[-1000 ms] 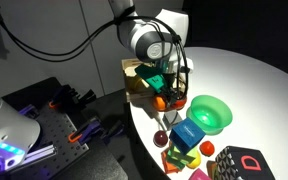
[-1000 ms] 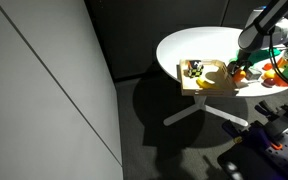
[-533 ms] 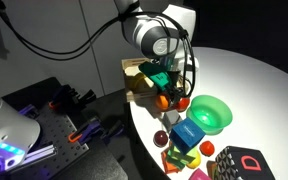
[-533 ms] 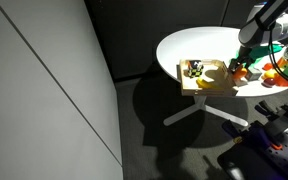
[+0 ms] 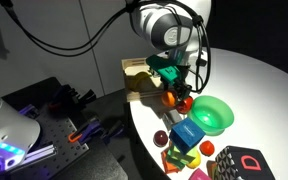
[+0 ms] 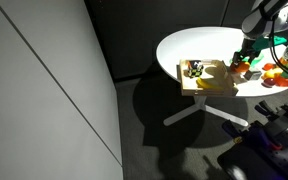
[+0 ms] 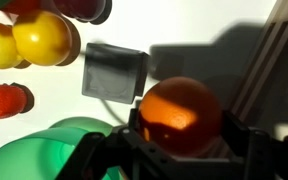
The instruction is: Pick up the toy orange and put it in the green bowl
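Note:
My gripper (image 5: 171, 90) is shut on the toy orange (image 5: 170, 98) and holds it just above the white table, a little to the side of the green bowl (image 5: 214, 116). In the wrist view the smooth orange ball (image 7: 181, 115) fills the space between the two dark fingers (image 7: 179, 140), and the bowl's green rim (image 7: 39, 150) shows at the lower left. A red ball (image 5: 184, 104) lies next to the orange, between it and the bowl. In an exterior view the gripper (image 6: 246, 62) hangs over the table's far side.
A wooden tray (image 5: 136, 72) with toys stands behind the gripper. A blue block (image 5: 188, 135), a dark red ball (image 5: 160, 137), coloured blocks (image 5: 176, 158) and a black box with a red letter (image 5: 246, 162) crowd the front. Yellow toy fruit (image 7: 39, 38) lies nearby.
The gripper has risen and shifted toward the green bowl, carrying the toy orange with it. The red ball and the bowl have shifted slightly.

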You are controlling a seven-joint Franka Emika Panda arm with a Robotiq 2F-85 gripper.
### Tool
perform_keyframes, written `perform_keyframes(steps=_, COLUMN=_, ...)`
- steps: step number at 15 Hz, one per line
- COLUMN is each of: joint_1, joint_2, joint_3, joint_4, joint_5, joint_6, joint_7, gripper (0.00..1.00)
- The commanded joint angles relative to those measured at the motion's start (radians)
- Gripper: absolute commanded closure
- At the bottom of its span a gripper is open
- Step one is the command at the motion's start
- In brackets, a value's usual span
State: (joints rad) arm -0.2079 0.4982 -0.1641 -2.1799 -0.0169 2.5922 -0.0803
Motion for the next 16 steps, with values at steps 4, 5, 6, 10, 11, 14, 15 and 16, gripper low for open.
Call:
perform_keyframes(steps=4, joint_1=-0.042, joint_2=-0.022, joint_3=0.008, joint_4=0.078, joint_5=0.036, joint_6=-0.113, joint_7=-0.014, gripper=0.45)
perform_keyframes(steps=5, joint_1=-0.049, joint_2=-0.02, joint_3=0.01, joint_4=0.093, joint_5=0.043, joint_6=-0.132, joint_7=-0.019, gripper=0.45)
perform_keyframes(steps=6, joint_1=-0.055, joint_2=-0.019, joint_3=0.011, joint_4=0.107, joint_5=0.051, joint_6=-0.15, joint_7=-0.021, gripper=0.45)
perform_keyframes(steps=10, joint_1=-0.074, joint_2=-0.016, joint_3=0.011, joint_4=0.163, joint_5=0.077, joint_6=-0.215, joint_7=-0.029, gripper=0.45)
perform_keyframes(steps=11, joint_1=-0.077, joint_2=-0.014, joint_3=0.008, joint_4=0.178, joint_5=0.078, joint_6=-0.228, joint_7=-0.025, gripper=0.45)
perform_keyframes(steps=14, joint_1=-0.077, joint_2=0.002, joint_3=-0.01, joint_4=0.222, joint_5=0.063, joint_6=-0.25, joint_7=-0.001, gripper=0.45)
perform_keyframes(steps=15, joint_1=-0.075, joint_2=0.009, joint_3=-0.019, joint_4=0.233, joint_5=0.056, joint_6=-0.248, joint_7=0.013, gripper=0.45)
perform_keyframes(steps=16, joint_1=-0.074, joint_2=0.015, joint_3=-0.026, joint_4=0.242, joint_5=0.053, joint_6=-0.243, joint_7=0.023, gripper=0.45)
